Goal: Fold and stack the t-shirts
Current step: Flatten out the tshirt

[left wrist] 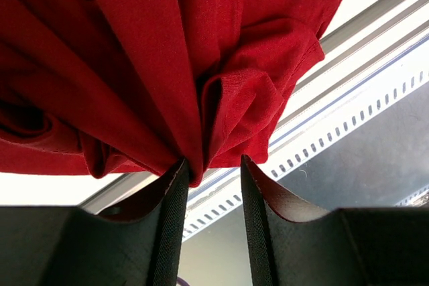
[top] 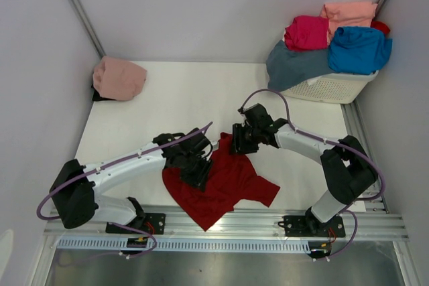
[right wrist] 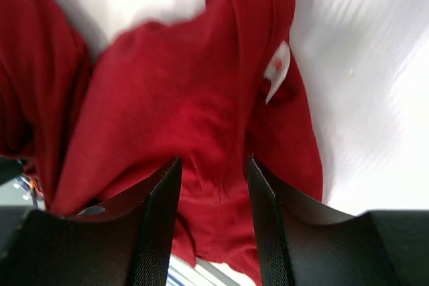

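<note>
Left claw (top: 200, 179), toward near edge of counter (top: 181, 98): part open at a gathered fold of red shirt (top: 231, 182), clear gap between fingers. Right claw (top: 236, 143), just beyond it: part open at same shirt, close to white label (right wrist: 277, 70). Red shirt: crumpled, reaching to near edge, lowest corner over rail (top: 281, 213). Pink shirt (top: 119, 77): bunched, far left corner. Basket (top: 332, 88), far right corner: heaped with magenta shirt (top: 307, 31), salmon shirt (top: 350, 11), blue shirt (top: 360, 48); grey shirt (top: 295, 65) draped over left rim.

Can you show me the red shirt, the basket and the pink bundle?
dark red t-shirt (top: 228, 182): top view, middle of its crumpled cloth.
white basket (top: 332, 88): top view, front lattice wall.
dusty pink t-shirt (top: 119, 77): top view, centre of the bundle.
</note>
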Robot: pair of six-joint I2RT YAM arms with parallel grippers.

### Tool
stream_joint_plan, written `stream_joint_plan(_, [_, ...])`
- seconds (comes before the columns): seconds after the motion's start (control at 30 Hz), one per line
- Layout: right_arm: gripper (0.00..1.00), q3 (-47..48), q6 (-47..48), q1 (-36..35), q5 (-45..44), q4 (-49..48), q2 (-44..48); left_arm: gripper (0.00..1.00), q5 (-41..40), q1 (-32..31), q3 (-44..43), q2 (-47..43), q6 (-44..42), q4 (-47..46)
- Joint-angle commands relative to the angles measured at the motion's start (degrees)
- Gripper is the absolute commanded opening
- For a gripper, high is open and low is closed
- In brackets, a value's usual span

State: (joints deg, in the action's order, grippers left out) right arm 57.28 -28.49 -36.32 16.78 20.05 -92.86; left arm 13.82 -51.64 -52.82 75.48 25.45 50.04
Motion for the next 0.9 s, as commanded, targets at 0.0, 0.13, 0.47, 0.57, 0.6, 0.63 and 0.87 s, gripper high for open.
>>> stream_joint_plan(0.0, [0.48,-1.4,-0.1,-1.0,-0.2,2.6,2.0,0.40,2.0,-0.5,-1.1,0.5,0.3,-0.8])
stream_joint_plan(0.13, [0.48,-3.5,-0.9,-1.7,0.3,1.5,2.4,0.39,1.9,-0.6,-1.0,0.5,0.4,-0.7])
stream_joint_plan(0.47, [0.28,-6.1,-1.6,-2.4,0.5,-1.3,1.5,0.37,1.6,-1.4,0.2,1.1,1.8,-1.6])
stream_joint_plan(0.57, [0.10,-5.9,-1.7,-2.3,0.3,-2.2,1.3,0.37,1.6,-1.5,0.0,1.2,1.8,-1.7])
stream_joint_plan(0.6, [0.06,-5.7,-1.7,-2.4,0.3,-2.5,1.2,0.37,1.6,-1.5,-0.3,1.4,1.8,-1.7])
stream_joint_plan(0.63, [0.02,-5.2,-1.7,-2.4,-0.1,-2.6,1.1,0.36,1.5,-1.5,-0.3,1.6,1.8,-1.7])
stream_joint_plan(0.87, [0.00,1.7,2.5,-0.9,-14.0,3.0,3.6,0.33,1.1,-1.6,-0.7,2.1,1.6,-1.6])
